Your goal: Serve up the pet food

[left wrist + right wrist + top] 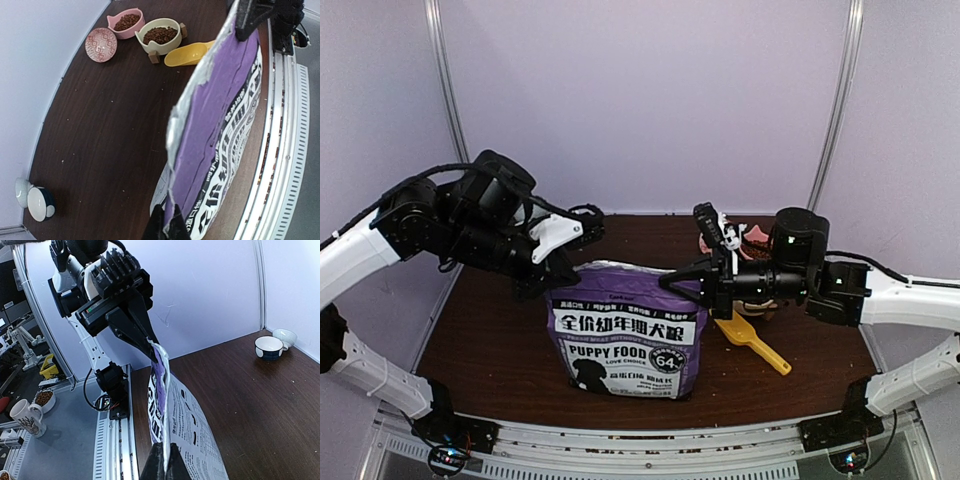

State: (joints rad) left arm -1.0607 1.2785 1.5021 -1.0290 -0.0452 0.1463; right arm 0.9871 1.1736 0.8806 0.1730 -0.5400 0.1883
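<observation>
Both left pincer (560, 272) and right pincer (682, 282) clamp the bag (625, 340) by its top edge, mid-frame. Pet food (160, 35) lies in two bowls (161, 48).

Pet food (160, 35) lay as dark-brown kibble in two bowls near the yellow scoop (187, 54).
I saw one loose heap of tiny round bits filling the cream bowl (161, 48) just beside the scoop, and another in the pink bowl (111, 21) farther beyond it.
</observation>
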